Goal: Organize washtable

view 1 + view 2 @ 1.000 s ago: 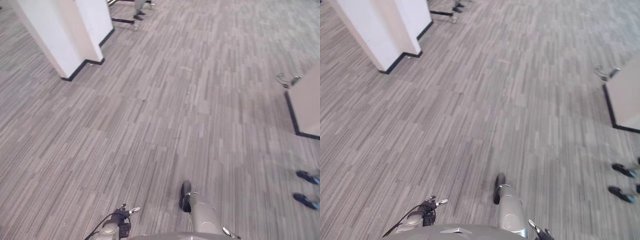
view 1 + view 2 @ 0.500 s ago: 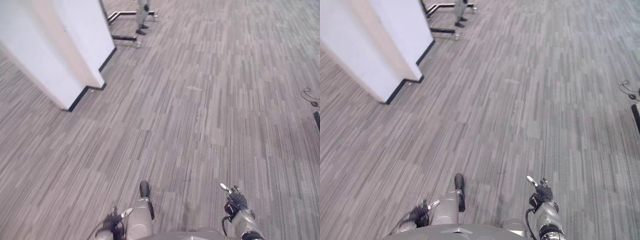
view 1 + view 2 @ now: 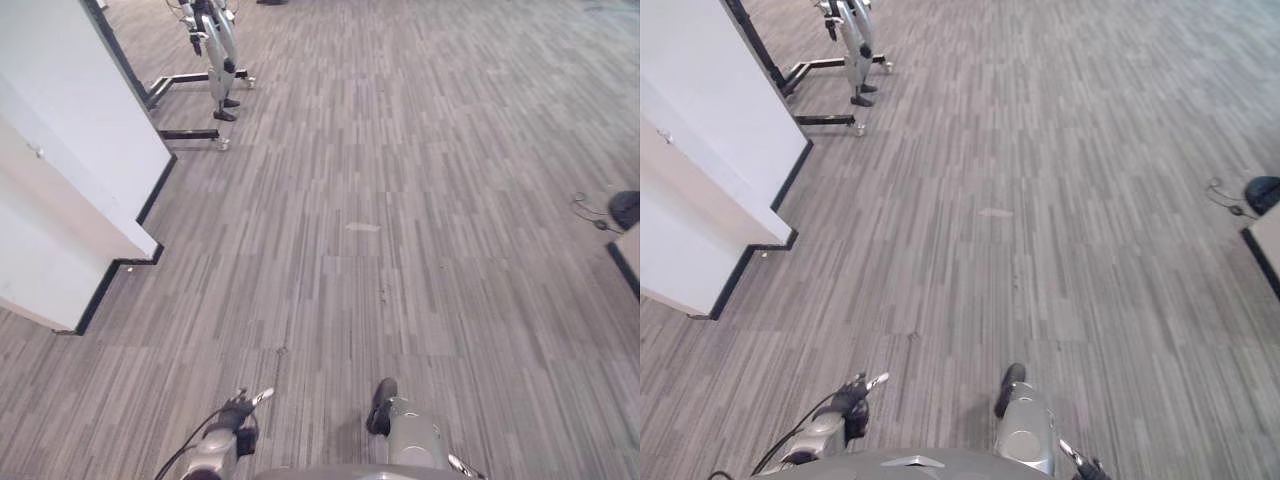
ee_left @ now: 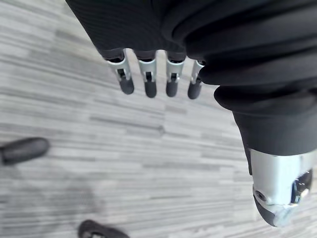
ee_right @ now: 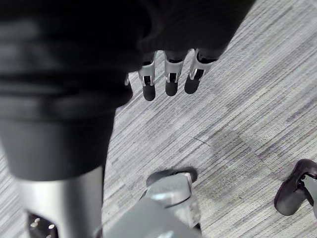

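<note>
My left hand [image 3: 238,417] hangs low at the bottom left of the left eye view, over grey striped carpet. In the left wrist view its fingers [image 4: 148,82] are straight and its thumb [image 4: 277,198] stands apart, with nothing between them. My right hand [image 3: 1081,464] shows at the bottom edge of the right eye view. Seen from its own wrist, its fingers [image 5: 170,82] are straight and hold nothing, with the carpet beyond them.
A white wall block with black skirting [image 3: 75,215] stands on the left. A wheeled metal stand [image 3: 215,60] is at the back left. A dark object with a cable [image 3: 622,208] lies on the right, beside a pale cabinet corner [image 3: 630,262]. Carpet [image 3: 400,200] stretches ahead.
The whole picture has shifted with the camera: the white wall sits further left and more of the stand is in view. Both my hands have risen a little.
</note>
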